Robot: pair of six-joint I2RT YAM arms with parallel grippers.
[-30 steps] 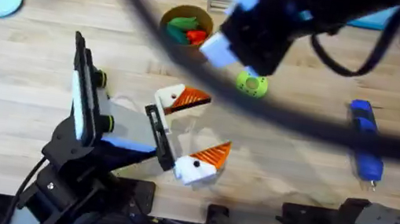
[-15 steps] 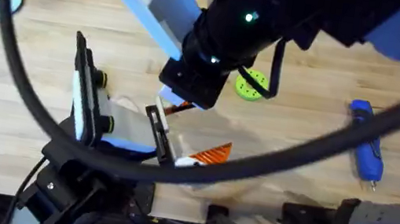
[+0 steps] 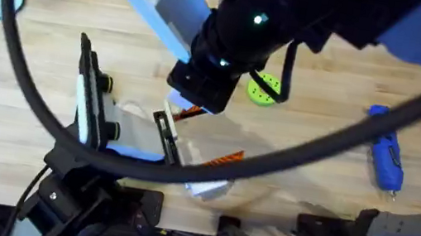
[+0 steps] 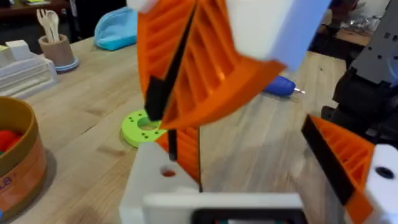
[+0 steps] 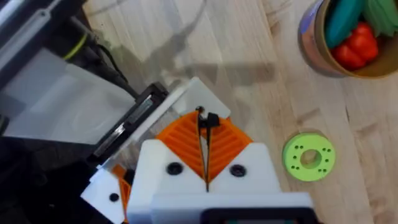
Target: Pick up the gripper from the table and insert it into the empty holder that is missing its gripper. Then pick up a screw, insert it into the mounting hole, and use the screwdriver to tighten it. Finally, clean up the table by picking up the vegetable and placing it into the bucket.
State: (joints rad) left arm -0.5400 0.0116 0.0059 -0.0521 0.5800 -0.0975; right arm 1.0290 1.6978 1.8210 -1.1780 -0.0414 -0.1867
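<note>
screw: tiny, light, rigid, likely slick; best held high on the shank.
right gripper: jaws pinch screw above holder.
left gripper: jaws spread, empty.

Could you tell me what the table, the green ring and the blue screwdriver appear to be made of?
The table looks like light wood with a smooth finish: grain and plank seams show. The green ring seems matte moulded or printed plastic, uniformly lime with small holes. The screwdriver has a glossy blue body, probably plastic.
</note>
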